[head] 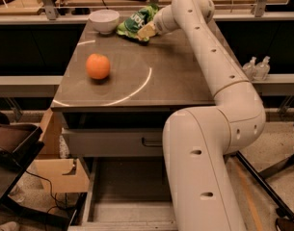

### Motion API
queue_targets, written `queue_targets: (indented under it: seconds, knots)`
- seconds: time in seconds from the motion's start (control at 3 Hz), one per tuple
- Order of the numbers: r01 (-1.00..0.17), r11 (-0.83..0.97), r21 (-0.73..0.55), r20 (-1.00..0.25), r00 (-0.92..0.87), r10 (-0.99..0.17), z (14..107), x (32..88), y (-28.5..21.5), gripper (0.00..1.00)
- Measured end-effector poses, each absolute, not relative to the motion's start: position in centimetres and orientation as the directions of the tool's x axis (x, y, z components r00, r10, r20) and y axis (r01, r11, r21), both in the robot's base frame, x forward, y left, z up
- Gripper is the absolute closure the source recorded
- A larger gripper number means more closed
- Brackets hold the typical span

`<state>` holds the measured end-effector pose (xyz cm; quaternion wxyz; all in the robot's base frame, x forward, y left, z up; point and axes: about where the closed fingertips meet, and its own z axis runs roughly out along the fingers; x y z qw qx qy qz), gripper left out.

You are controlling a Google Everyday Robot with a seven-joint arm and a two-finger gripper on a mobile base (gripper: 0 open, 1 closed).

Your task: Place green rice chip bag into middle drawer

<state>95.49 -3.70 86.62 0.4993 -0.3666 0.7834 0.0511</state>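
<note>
The green rice chip bag [134,22] is at the back of the cabinet top, just right of a white bowl. My gripper [149,31] is at the bag's right end and is shut on it, with the arm reaching in from the right. The bag's crinkled left part points toward the bowl. It sits at or barely above the surface. Near the floor, the middle drawer [129,186] is pulled out. Its bare grey floor shows on the left, and my arm's lower body hides its right side.
A white bowl [104,20] stands at the back left of the cabinet top [151,76]. An orange [98,66] lies front left. A shut drawer front with a dark handle [151,142] is under the top. A cardboard box [60,170] stands at the left, and two small bottles [256,67] at the right.
</note>
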Motion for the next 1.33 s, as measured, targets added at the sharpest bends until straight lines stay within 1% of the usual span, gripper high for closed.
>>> queue_targets:
  seconds: [0.33,1.33]
  knots:
    - [-0.629,0.724,-0.284,-0.818,-0.234,-0.524,86.42,95.52,-3.45,1.0]
    - [-0.628,0.724,-0.284,-0.818,-0.234,-0.525,86.49,95.52,-3.45,1.0]
